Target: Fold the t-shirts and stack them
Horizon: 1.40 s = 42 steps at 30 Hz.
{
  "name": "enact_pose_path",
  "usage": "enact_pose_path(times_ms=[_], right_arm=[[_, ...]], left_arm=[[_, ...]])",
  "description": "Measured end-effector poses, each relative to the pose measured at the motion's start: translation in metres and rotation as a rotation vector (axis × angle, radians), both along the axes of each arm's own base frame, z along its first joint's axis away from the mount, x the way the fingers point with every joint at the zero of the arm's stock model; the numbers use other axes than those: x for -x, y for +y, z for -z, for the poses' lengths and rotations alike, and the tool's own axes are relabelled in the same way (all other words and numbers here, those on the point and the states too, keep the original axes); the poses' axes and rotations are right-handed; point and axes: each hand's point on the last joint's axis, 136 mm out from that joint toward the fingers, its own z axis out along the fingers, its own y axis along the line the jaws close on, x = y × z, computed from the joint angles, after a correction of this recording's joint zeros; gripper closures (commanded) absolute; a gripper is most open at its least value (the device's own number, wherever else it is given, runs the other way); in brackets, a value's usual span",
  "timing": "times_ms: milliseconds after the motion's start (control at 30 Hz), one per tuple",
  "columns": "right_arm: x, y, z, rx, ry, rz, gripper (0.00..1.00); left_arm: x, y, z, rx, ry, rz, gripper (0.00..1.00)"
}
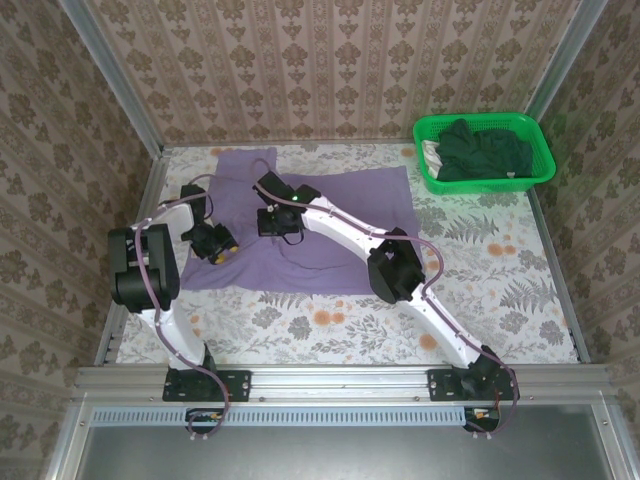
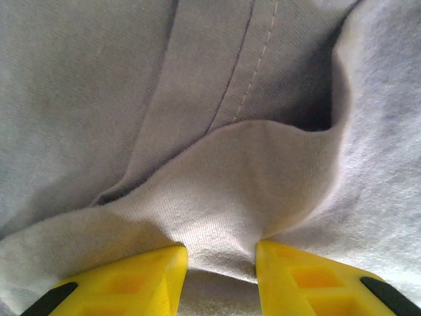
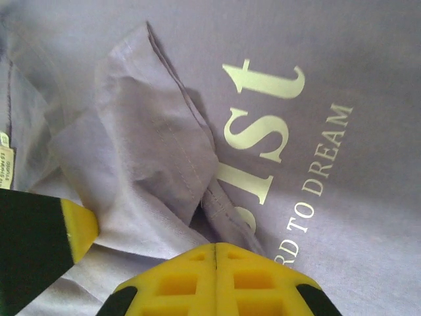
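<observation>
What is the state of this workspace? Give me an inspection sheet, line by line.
Surface: floral-patterned tabletop.
Job's things: lavender cloth t-shirt with white lettering spread mid-table; dark green cloth t-shirts heaped far right.
Clutter: bright green plastic basket holding the green shirts.
Grippers: left gripper part open over a lavender fold; right gripper shut at a sleeve fold.
Cables: pinkish cables along both arms.
Surroundings: patterned wallpaper walls.

Lavender t-shirt [image 1: 375,195] on floral table [image 1: 480,290], green basket [image 1: 490,184] far right.
</observation>
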Motion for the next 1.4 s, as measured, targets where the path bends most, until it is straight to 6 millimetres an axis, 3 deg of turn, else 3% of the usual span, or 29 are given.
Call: enact_pose_path(times_ms=[100, 267, 367, 500, 600, 733, 867, 1000, 1200, 1400], right_arm=[[-0.001, -0.003, -0.002, 0.032, -0.028, 0.012, 0.98], [0.000, -0.010, 0.005, 0.071, -0.027, 0.018, 0.62], [0.005, -0.024, 0.016, 0.105, -0.002, 0.027, 0.59], [0.018, -0.051, 0.018, 0.123, 0.038, 0.064, 0.55], [0.027, -0.080, 0.007, 0.110, 0.048, 0.098, 0.52], [0.040, -0.134, -0.011, 0.066, 0.054, 0.162, 0.51], [0.062, -0.192, -0.010, 0.037, 0.083, 0.232, 0.51], [0.090, -0.219, 0.008, 0.043, 0.139, 0.243, 0.51], [0.133, -0.234, 0.034, 0.048, 0.212, 0.216, 0.51], [0.145, -0.245, 0.034, 0.029, 0.225, 0.217, 0.52]], left_arm=[[0.000, 0.000, 0.000, -0.003, -0.006, -0.001, 0.63], [0.000, 0.002, 0.000, -0.014, -0.015, -0.001, 0.59], [-0.001, 0.006, -0.001, -0.041, -0.020, -0.004, 0.53], [-0.002, 0.013, -0.003, -0.076, -0.023, -0.006, 0.42], [-0.004, 0.018, -0.007, -0.109, -0.024, -0.003, 0.35], [-0.008, 0.020, -0.023, -0.149, -0.042, 0.015, 0.20], [-0.019, 0.004, -0.061, -0.182, -0.128, 0.062, 0.17], [-0.019, -0.024, -0.086, -0.219, -0.176, 0.136, 0.15], [-0.010, -0.058, -0.073, -0.266, -0.096, 0.197, 0.21], [-0.042, -0.081, -0.058, -0.372, -0.045, 0.245, 0.34]])
